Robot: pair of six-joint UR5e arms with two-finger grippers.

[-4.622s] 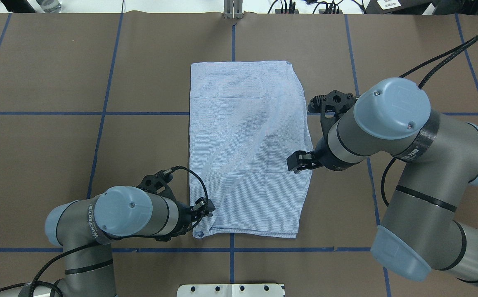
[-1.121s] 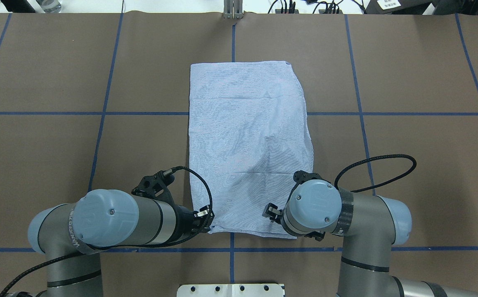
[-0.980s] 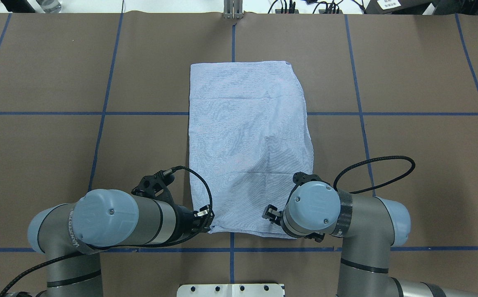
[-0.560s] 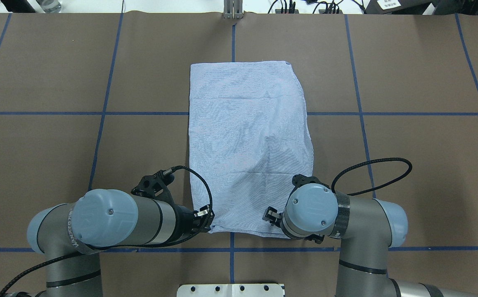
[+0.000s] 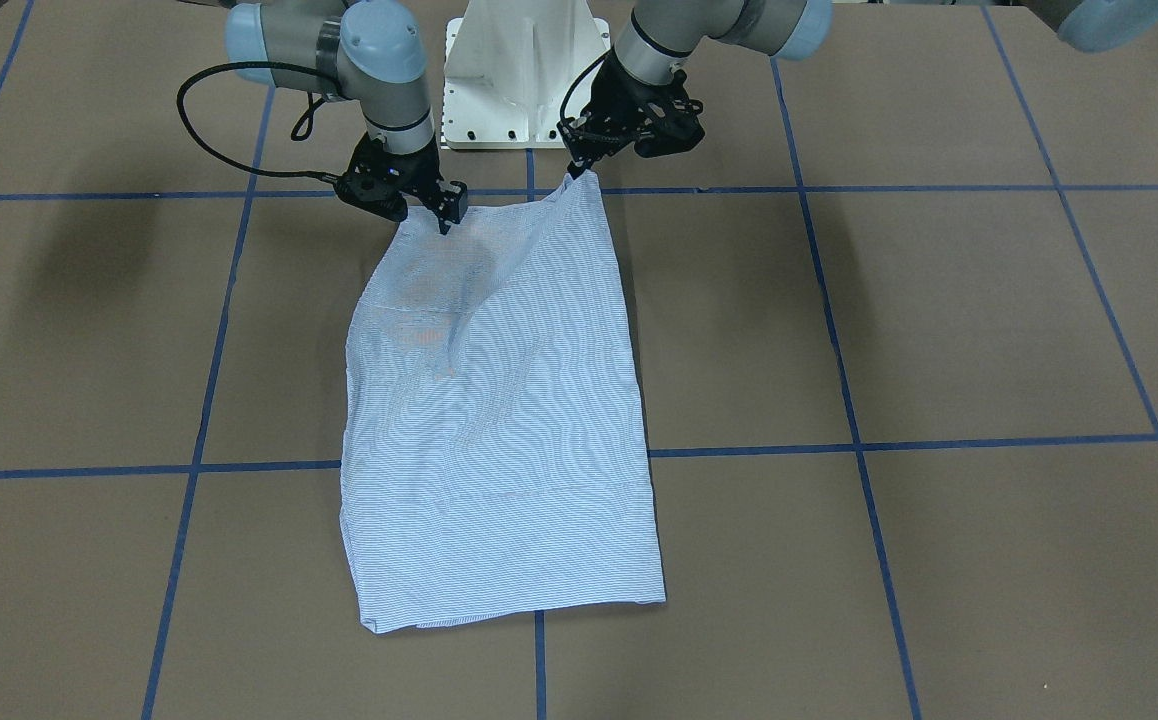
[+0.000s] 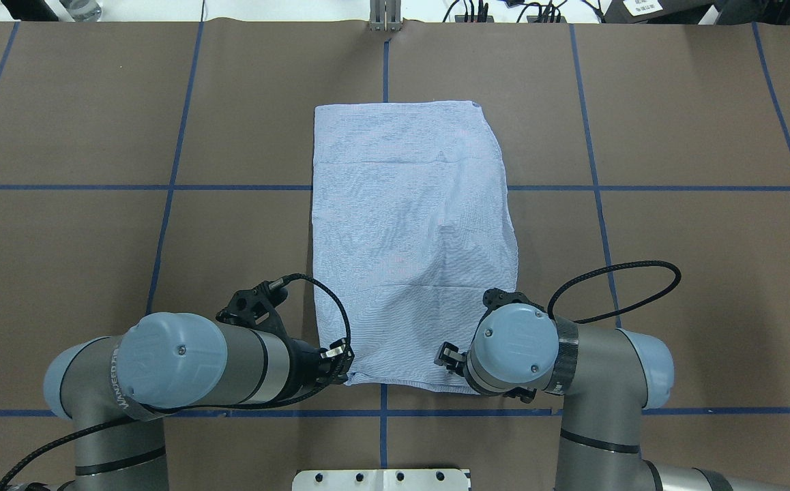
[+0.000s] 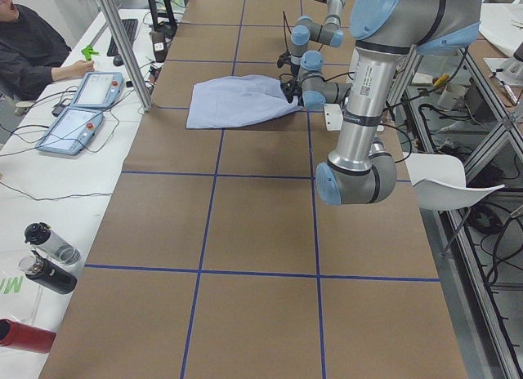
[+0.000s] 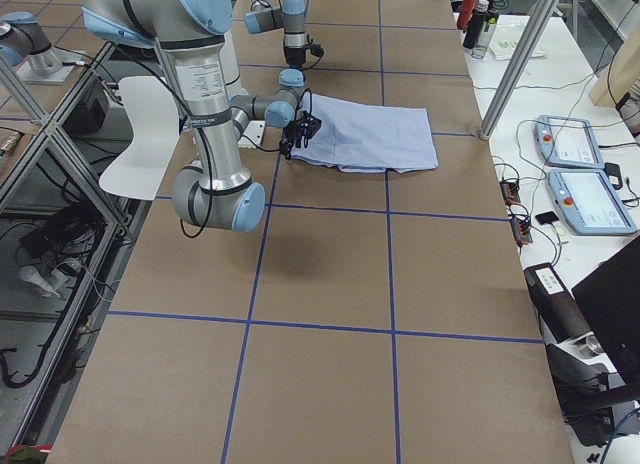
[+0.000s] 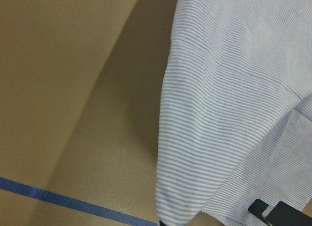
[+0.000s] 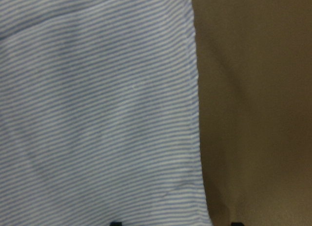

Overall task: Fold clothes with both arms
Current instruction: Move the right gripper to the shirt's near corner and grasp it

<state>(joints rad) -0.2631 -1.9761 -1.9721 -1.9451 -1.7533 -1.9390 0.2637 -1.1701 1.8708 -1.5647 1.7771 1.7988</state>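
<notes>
— Where's the striped shirt (image 6: 412, 239)?
— Mid-table (image 6: 95, 239), a long flat panel, with one end toward the robot-side edge.
— What changed?
— The right arm (image 6: 593, 361) swung from the shirt's side down to that end's right corner. The right fingers (image 6: 445, 354) are spread astride the edge. The left fingers (image 6: 337, 358) still pinch the left corner, slightly raised.
— Meaning?
— Once the right fingers close, I'd expect the lengthwise fold.

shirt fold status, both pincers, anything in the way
Left pincer shut on shirt, robot-side corner lifted. Right pincer at the other robot-side corner, grip unclear. No obstruction seen on the table.
</notes>
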